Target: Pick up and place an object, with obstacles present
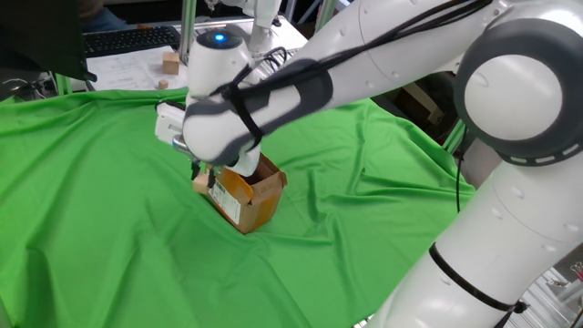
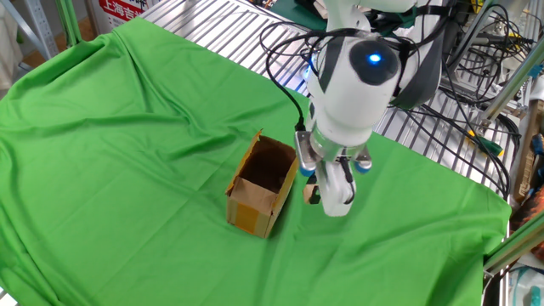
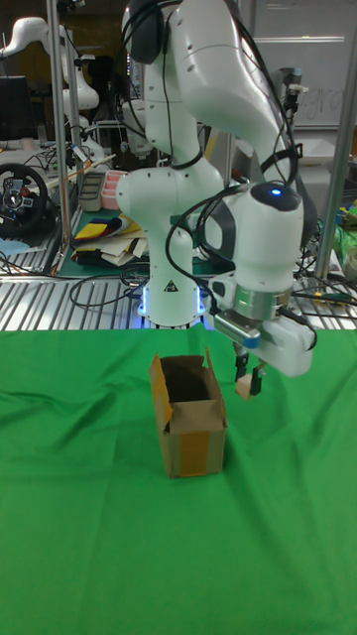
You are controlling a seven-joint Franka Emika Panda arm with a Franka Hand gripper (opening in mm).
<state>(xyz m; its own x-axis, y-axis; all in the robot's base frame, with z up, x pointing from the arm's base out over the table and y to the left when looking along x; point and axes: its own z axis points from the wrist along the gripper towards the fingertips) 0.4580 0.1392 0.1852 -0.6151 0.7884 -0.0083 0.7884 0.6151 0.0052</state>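
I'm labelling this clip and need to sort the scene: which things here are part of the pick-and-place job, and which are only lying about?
Part of the job:
- small wooden cube, held in the gripper
- cardboard box, the obstacle, beside the cube
- green cloth as work surface

Just lying about:
- wooden blocks and keyboard on the far desk
- steering wheel

Very little here can be read. The cardboard box (image 1: 244,193) beside me carries a white printed label (image 1: 224,199) on one side, but its print is too small to make out. At the far edge of the table stands a red and white sign (image 2: 125,8) with characters I cannot decipher.
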